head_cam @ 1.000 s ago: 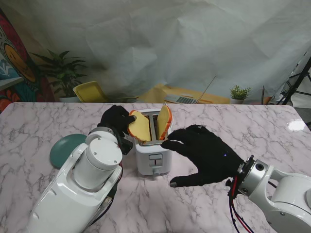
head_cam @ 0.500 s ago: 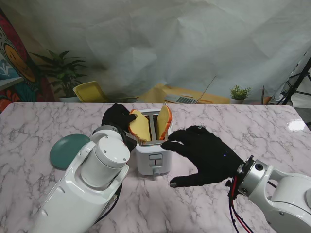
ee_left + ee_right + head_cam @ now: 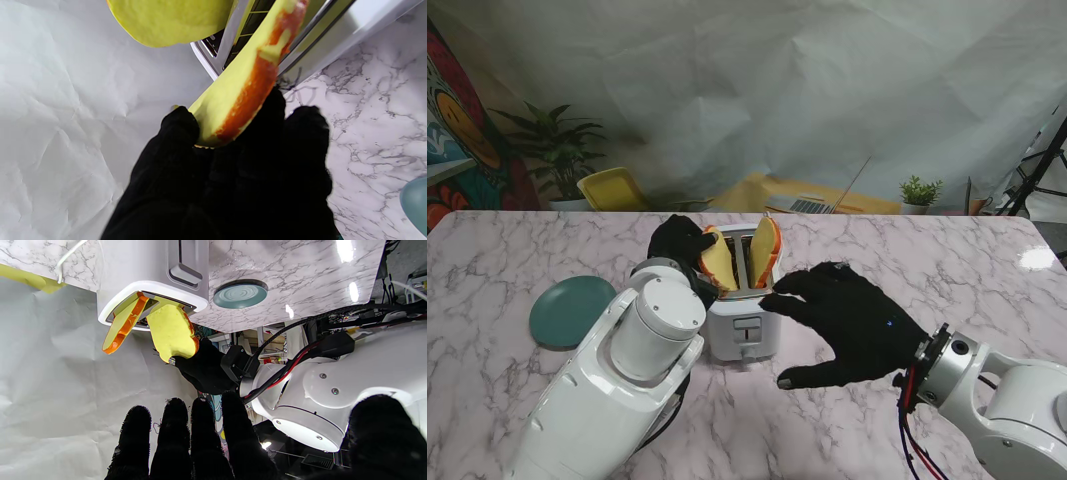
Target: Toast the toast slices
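Observation:
A white toaster stands mid-table with two toast slices leaning out of its slots. My left hand is shut on the left toast slice, whose lower end sits in the left slot. In the left wrist view the fingers pinch that slice's orange-crusted edge over the slot. The right toast slice stands tilted in the other slot, untouched. My right hand hovers open at the toaster's right side, fingers spread, fingertips near its top edge. The toaster's lever faces me.
A teal plate lies on the marble table left of the toaster, partly behind my left arm. A white backdrop sheet hangs beyond the far edge, with plants and a yellow chair behind.
My left hand has shifted right toward the toaster, and the left slice has tipped more upright over its slot. The right hand has barely moved.

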Available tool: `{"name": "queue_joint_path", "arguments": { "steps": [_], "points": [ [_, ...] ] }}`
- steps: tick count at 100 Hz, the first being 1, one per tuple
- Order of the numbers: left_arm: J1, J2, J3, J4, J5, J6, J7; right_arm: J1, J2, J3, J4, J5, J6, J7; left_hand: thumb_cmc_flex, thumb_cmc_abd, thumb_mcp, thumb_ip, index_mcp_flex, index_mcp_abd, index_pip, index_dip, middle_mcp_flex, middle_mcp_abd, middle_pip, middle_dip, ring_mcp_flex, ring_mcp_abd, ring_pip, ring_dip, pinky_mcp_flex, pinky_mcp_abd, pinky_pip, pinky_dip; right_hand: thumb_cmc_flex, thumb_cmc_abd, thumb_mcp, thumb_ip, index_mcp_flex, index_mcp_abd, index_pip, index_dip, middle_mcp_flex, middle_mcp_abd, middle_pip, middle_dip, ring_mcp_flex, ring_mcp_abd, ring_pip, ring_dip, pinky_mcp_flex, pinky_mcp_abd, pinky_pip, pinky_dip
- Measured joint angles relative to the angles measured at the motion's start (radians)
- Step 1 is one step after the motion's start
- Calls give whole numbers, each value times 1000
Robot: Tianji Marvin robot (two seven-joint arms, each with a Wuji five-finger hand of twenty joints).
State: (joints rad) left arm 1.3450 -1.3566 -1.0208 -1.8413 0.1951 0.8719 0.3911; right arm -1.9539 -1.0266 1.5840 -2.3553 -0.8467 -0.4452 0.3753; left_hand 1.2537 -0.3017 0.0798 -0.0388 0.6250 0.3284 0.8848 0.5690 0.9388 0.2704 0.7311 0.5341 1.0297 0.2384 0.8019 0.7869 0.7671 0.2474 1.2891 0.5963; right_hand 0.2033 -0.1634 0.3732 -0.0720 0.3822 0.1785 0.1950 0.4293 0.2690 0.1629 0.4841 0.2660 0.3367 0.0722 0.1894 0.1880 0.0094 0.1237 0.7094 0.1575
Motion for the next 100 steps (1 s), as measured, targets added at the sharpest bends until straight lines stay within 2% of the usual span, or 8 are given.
{"name": "queue_joint_path", "arguments": {
  "steps": [23, 43, 62, 78, 100],
  "points": [
    [-19, -15, 11, 33, -9, -2, 26, -12, 0, 8, 0, -3, -6, -3, 0, 1, 0, 0, 0, 0, 0, 0, -1, 0, 0, -3, -2, 0, 0, -7, -10, 1, 0, -1, 3, 8, -5, 0, 0, 0, 0, 0, 0, 0, 0, 0, 0, 0, 0, 0, 0, 0, 0, 0],
    [-39, -24, 23, 65, -4, -2, 37, -23, -1, 17, 0, -6, -8, -7, 0, 14, -1, 0, -12, 6, 4, 1, -27, 14, 0, -5, -42, 17, 0, -8, -40, 8, -11, -1, 13, 8, -12, 0, 0, 0, 0, 0, 0, 0, 0, 0, 0, 0, 0, 0, 0, 0, 0, 0],
    [-46, -41, 24, 85, -5, -8, 89, -29, -1, 19, 0, -7, -8, -8, 0, 14, -1, 0, -12, 8, 5, 2, -27, 16, 0, -5, -42, 17, 0, -9, -40, 8, -11, -1, 13, 8, -13, 0, 0, 0, 0, 0, 0, 0, 0, 0, 0, 0, 0, 0, 5, 0, 0, 0],
    [-53, -42, 35, 86, 49, -6, 85, -31, -1, 20, 0, -7, -5, -6, 0, 14, -1, 0, -12, 10, 6, 2, -27, 16, 0, -5, -42, 17, 0, -9, -40, 8, -11, -1, 13, 8, -13, 0, 0, 0, 0, 0, 0, 0, 0, 0, 0, 0, 0, 0, 5, 0, 0, 0],
    [-67, -46, 39, 100, 22, -7, 92, -32, -1, 20, 0, -5, -5, -3, 0, 13, -1, 0, -12, 10, 6, 2, -27, 16, 0, -5, -42, 17, 0, -10, -40, 8, -11, -1, 16, 8, -15, 0, 0, 0, 0, 0, 0, 0, 0, 0, 0, 0, 0, -1, 5, 0, 0, 0]
  ]
}}
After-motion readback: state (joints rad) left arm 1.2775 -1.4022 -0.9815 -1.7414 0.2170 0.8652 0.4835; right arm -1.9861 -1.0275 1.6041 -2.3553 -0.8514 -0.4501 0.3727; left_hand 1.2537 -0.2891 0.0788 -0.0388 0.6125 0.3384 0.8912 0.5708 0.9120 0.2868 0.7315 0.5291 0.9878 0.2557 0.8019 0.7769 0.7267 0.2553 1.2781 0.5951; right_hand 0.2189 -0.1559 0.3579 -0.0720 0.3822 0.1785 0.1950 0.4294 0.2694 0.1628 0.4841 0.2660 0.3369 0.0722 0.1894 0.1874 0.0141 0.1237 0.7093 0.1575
